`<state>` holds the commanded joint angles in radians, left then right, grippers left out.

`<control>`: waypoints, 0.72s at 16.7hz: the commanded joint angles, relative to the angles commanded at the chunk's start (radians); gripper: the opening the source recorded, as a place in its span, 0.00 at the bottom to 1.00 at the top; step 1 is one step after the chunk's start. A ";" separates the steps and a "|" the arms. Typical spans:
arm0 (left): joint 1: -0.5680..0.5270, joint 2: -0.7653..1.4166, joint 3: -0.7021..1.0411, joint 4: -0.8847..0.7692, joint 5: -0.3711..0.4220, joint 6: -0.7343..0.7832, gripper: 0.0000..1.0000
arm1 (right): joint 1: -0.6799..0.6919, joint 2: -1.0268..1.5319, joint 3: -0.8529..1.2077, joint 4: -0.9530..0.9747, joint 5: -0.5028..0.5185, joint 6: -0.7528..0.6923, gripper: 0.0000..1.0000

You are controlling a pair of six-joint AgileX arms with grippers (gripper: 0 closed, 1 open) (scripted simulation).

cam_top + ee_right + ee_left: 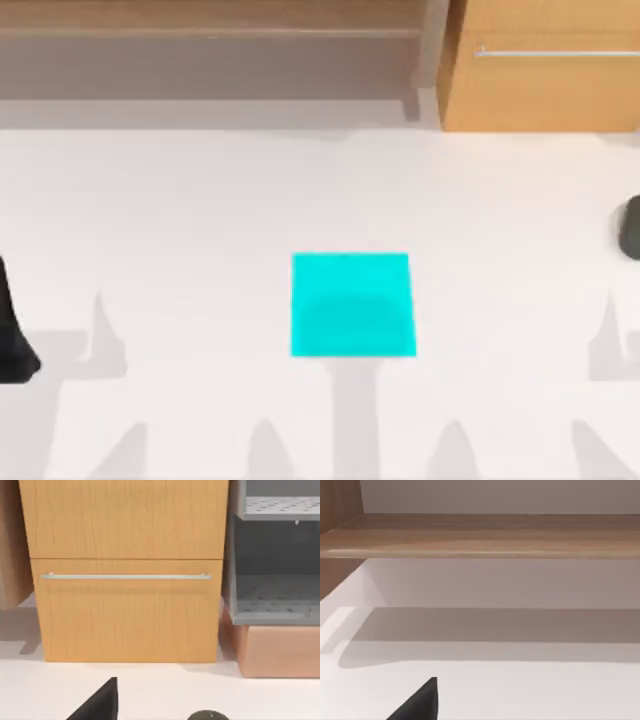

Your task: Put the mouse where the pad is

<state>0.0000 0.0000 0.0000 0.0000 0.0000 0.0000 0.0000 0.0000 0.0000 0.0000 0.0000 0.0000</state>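
Nothing done yet. Mouse (630, 228) sits at the table's far right edge, well apart from the pad (353, 305) at center, which is bare. Whole pick + carry is left for me. Mouse is cut off by the frame, long axis looks front-to-back; which end is the nose I can't tell. Both arms parked; can't tell finger state on either.

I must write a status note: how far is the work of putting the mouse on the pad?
Nothing looks done yet. The small dark rounded mouse lies at the table's right edge, apart from the flat bright cyan square pad, which is bare at the centre. Nothing is in hand. The whole pick, carry and placement remains.
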 joint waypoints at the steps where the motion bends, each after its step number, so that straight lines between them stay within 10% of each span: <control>1: 0.000 0.000 0.000 0.000 0.000 0.000 1.00 | 0.000 0.000 0.000 0.000 0.000 0.000 1.00; 12: 0.000 0.000 0.000 0.000 0.000 0.000 1.00 | -0.053 0.570 0.512 -0.358 -0.021 0.075 1.00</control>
<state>0.0000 0.0000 0.0000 0.0000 0.0000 0.0000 -0.0529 0.5698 0.5122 -0.3577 -0.0210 0.0746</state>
